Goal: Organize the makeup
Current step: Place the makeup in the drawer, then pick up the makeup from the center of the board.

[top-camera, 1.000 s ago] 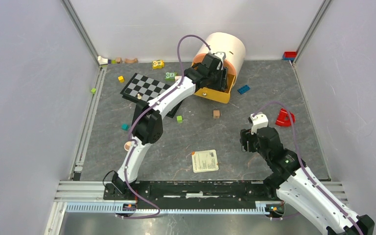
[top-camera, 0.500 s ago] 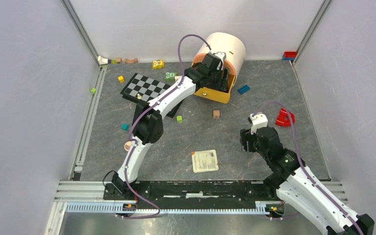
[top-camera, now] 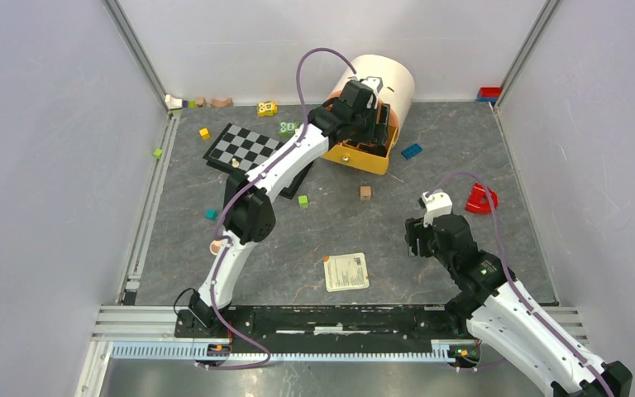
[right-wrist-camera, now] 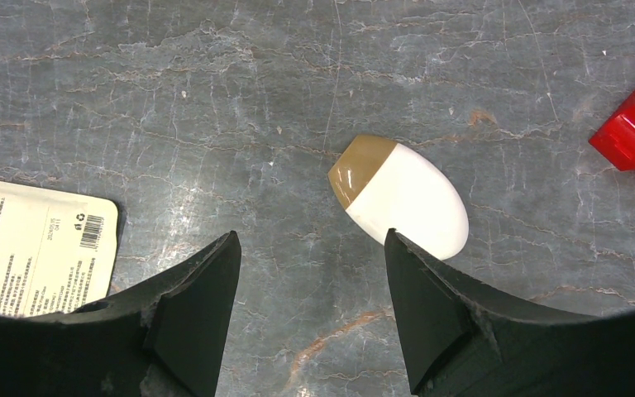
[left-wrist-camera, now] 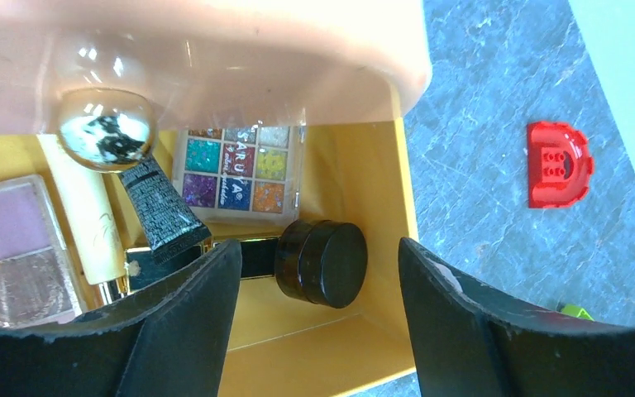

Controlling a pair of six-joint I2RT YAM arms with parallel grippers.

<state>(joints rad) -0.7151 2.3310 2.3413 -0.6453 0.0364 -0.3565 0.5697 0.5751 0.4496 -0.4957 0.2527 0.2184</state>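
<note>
The left gripper (left-wrist-camera: 318, 277) hangs at the far side of the grey stone-patterned table (top-camera: 339, 223). It is over a yellow open drawer (left-wrist-camera: 380, 190) at the foot of a peach cylindrical case (top-camera: 384, 78), jaws apart with nothing between them. In the drawer lie a multicolour glitter eyeshadow palette (left-wrist-camera: 236, 169), a round black jar (left-wrist-camera: 327, 248), a black ribbed tube (left-wrist-camera: 161, 217), a cream tube (left-wrist-camera: 91, 223) and a pink-and-mauve palette (left-wrist-camera: 8, 248). A chrome knob (left-wrist-camera: 106, 128) overhangs them.

Near right, the right gripper (right-wrist-camera: 310, 248) is open over bare table. A white egg-shaped sponge with a tan end (right-wrist-camera: 405, 203) lies just beyond its right finger, not between the jaws. A white printed card (right-wrist-camera: 37, 248) lies to the left and a red arched brick (top-camera: 481, 199) to the right.

The top view hides the drawer's contents behind the left wrist and the sponge under the right gripper. It alone shows the black-and-grey chessboard (top-camera: 244, 147) beneath the left arm, a blue brick (top-camera: 412, 150) and a wooden cube (top-camera: 365, 192).
</note>
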